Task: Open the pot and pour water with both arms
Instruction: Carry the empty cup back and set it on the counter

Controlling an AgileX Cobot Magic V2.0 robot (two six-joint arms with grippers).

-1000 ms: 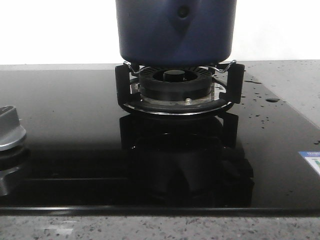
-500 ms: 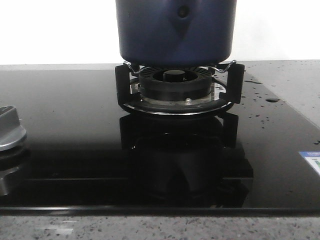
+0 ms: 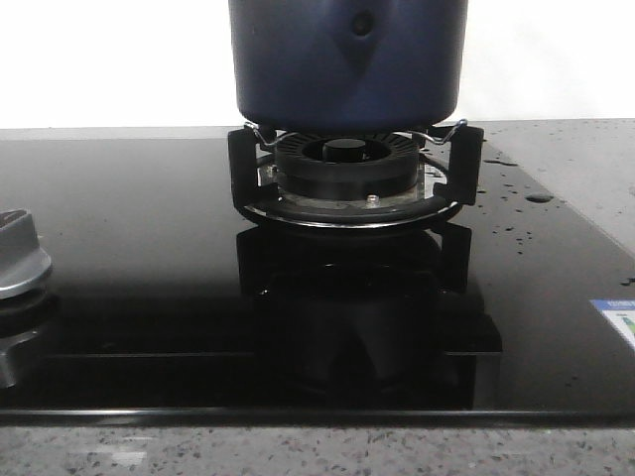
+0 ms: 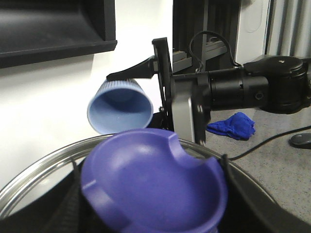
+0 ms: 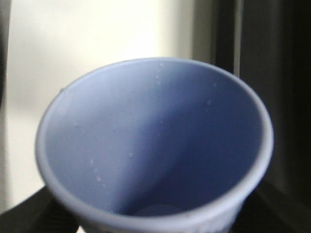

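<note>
The dark navy pot (image 3: 347, 59) stands on the black ring burner (image 3: 347, 169); its top is cut off by the front view. Neither gripper shows there. In the left wrist view my left gripper (image 4: 153, 194) is shut on the purple knob (image 4: 155, 174) of a glass lid with a metal rim (image 4: 43, 167), held off the pot. My right gripper (image 4: 141, 94) is shut on a light blue cup (image 4: 121, 109), tipped with its mouth toward the lid. In the right wrist view the cup (image 5: 155, 145) shows only droplets inside, with the right gripper (image 5: 155, 221) at its base.
A black glass hob (image 3: 149, 248) carries the burner, with a silver control knob (image 3: 15, 258) at the left and water drops (image 3: 516, 230) at the right. A blue cloth (image 4: 233, 125) and a cable lie on the grey speckled counter (image 4: 272, 160).
The pot stays on the burner. Only the dark reflections in the glass hob shift slightly.
</note>
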